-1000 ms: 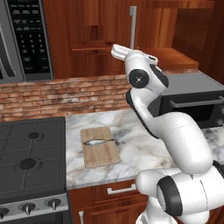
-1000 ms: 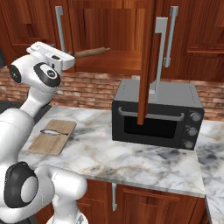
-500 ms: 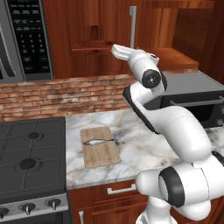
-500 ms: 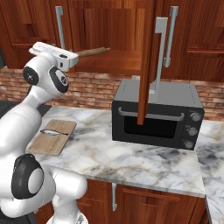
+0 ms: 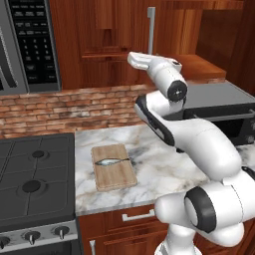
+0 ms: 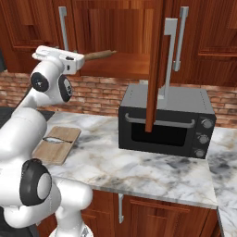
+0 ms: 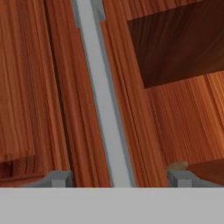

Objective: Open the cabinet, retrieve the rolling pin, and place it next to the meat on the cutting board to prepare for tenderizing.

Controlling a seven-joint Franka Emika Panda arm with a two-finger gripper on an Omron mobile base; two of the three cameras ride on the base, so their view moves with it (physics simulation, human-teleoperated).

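Observation:
The cabinet has its right door swung open and its left door shut. The rolling pin lies on the cabinet's bottom shelf, and its tip shows beside the right finger. My gripper is open in front of the shut left door, with that door's silver bar handle running between the fingertips. The hand sits high by the cabinet, just left of the rolling pin in the right base view. On the counter lies the cutting board with the meat on it.
A black toaster oven stands on the marble counter under the open door. A stove is left of the board, with a microwave above it. A brick backsplash runs behind.
The arm's upper links have turned and the hand has shifted slightly in front of the left door's handle. The rolling pin, board and meat have not moved.

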